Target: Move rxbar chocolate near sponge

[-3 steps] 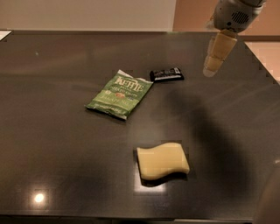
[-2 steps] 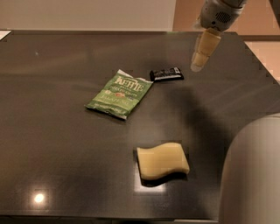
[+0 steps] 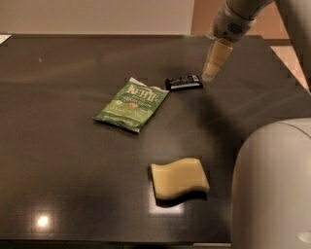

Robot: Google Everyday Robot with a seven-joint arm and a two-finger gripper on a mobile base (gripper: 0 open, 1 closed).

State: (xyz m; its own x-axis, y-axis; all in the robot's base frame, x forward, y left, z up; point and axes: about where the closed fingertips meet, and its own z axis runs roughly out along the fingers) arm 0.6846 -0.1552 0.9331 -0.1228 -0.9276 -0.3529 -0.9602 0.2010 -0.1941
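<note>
Black-wrapped rxbar chocolate (image 3: 183, 82) lies far on the counter (image 3: 73, 170) beside the Kettle chip bag (image 3: 132, 104); the gripper (image 3: 212, 72), spread or not I cannot tell, hangs just right of it and should centre over its narrow width.

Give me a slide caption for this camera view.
Gripper poised just right of the rxbar chocolate on a dark table; green chip bag at its left, sponge apart, nearer the camera.

1. Green Kettle chip bag (image 3: 132, 105) lay flat and slantwise, left of centre on the dark glossy table (image 3: 58, 160).
2. Pale wall (image 3: 97, 14) ran behind the table's far edge.
3. Gripper (image 3: 210, 77) hung low over the table's far right part, right of the bag.
</note>
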